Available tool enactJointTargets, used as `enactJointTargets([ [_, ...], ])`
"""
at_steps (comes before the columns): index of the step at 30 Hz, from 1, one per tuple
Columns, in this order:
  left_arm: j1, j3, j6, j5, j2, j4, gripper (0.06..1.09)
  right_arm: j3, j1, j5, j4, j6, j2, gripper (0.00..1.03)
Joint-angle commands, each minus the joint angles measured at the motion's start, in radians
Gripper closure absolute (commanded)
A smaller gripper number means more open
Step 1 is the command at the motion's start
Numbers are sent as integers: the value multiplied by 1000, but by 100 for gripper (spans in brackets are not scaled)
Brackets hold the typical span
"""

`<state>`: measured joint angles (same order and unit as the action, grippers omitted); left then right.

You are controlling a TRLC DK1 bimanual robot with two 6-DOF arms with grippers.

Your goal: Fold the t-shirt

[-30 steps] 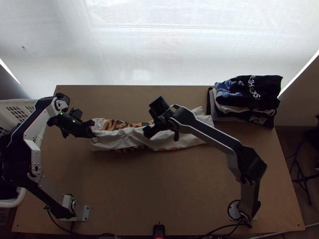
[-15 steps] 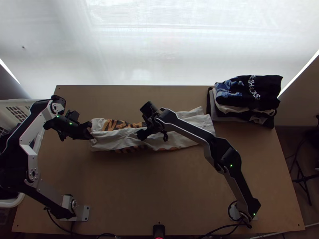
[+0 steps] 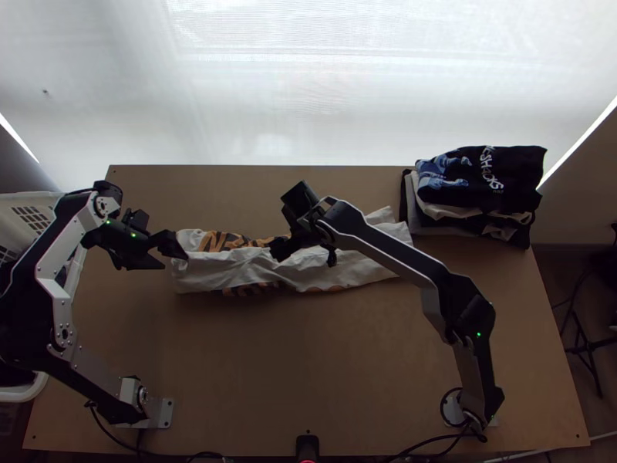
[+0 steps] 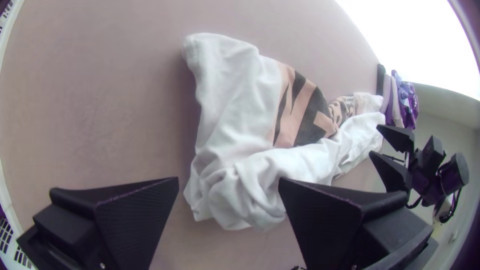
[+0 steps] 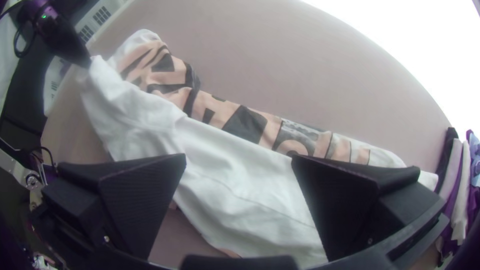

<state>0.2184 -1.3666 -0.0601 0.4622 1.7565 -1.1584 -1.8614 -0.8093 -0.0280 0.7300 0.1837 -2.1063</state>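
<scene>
Item: white printed t-shirt (image 3: 224, 266), folded lengthwise into a rumpled strip on the counter (image 3: 293, 363), one end just beside the folded stack (image 3: 482, 181), long axis running away from it. Left gripper (image 4: 229, 184), jaws parted and empty, at the strip's end remote from the stack; right gripper (image 5: 239, 159), jaws likewise parted and empty, over the middle — nearer the stack. Likely next: left arm, having let go, draws back from the remote end.
</scene>
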Motion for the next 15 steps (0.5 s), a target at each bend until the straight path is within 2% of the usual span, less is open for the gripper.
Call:
enactJointTargets([
  [1,35,-60,-14,6,-25,-58,10,61,-57,-4,-90,-53,129,5],
  [10,96,-80,-53,7,-84,-139,10,-78,-179,-6,-106,-90,-1,5],
  [15,159,-55,-99,6,-141,-184,10,-197,-191,-6,-106,-96,-126,5],
])
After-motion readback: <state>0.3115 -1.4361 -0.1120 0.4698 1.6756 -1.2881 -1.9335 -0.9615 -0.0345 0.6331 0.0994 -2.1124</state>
